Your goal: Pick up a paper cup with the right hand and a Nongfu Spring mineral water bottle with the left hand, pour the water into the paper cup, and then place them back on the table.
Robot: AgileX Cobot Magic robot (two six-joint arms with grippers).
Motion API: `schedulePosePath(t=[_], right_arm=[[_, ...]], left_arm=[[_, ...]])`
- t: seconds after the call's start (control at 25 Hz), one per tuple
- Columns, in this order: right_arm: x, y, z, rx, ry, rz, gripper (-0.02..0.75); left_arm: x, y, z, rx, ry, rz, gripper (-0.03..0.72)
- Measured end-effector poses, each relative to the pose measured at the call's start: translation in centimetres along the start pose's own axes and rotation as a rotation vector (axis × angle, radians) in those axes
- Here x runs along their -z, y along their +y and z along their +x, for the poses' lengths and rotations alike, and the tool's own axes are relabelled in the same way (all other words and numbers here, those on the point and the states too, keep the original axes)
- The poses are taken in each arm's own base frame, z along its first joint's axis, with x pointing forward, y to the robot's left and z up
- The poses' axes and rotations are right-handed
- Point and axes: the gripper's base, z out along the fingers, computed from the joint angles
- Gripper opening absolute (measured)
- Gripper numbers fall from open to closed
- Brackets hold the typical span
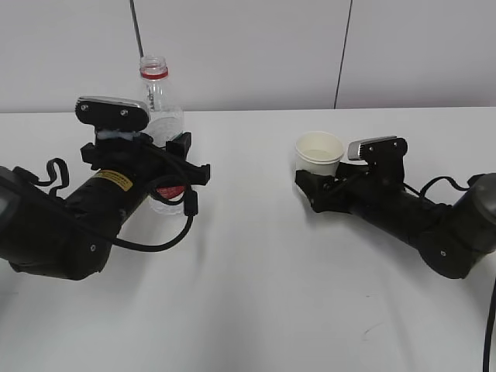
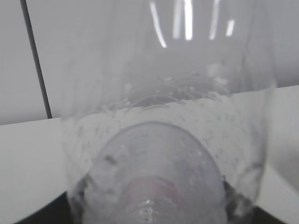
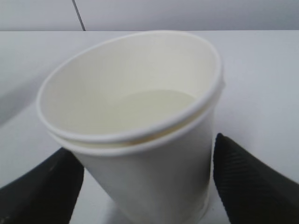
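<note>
Between the forked tips of the left gripper (image 1: 172, 159), on the left side of the table (image 1: 256, 294), stands the water bottle (image 1: 159, 108), upright, its lower half hidden behind the black fork and its open neck with the red ring rising above the silver plate on the wrist. The fork sits closed around the bottle's body. The left wrist view shows only the bottle (image 2: 163, 140) pressed up close, filling the frame, with a water line and small droplets inside the clear wall that the outside view is too far off to show; the gripper tips themselves are only dark corners at the bottom edge there. On the right side of the table, the right gripper (image 1: 308, 184) has its two black fingers (image 3: 247, 182) on either side of the paper cup (image 1: 319, 153), just beside the wall or touching it; whether they press it I cannot tell. The right wrist view looks down into the cup (image 3: 140, 135), which appears tilted there, and shows a doubled rim, as of two cups nested. The cup and bottle are well apart.
</note>
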Motion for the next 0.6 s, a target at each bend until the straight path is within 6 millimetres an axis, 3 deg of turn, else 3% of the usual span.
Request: schedulePosePath(t=[0.6], right_arm=[[3.3, 1.0, 0.0, -0.029, 0.029, 0.020, 0.638]], left_arm=[[-0.2, 1.3, 0.1, 0.002, 0.014, -0.031, 0.307]])
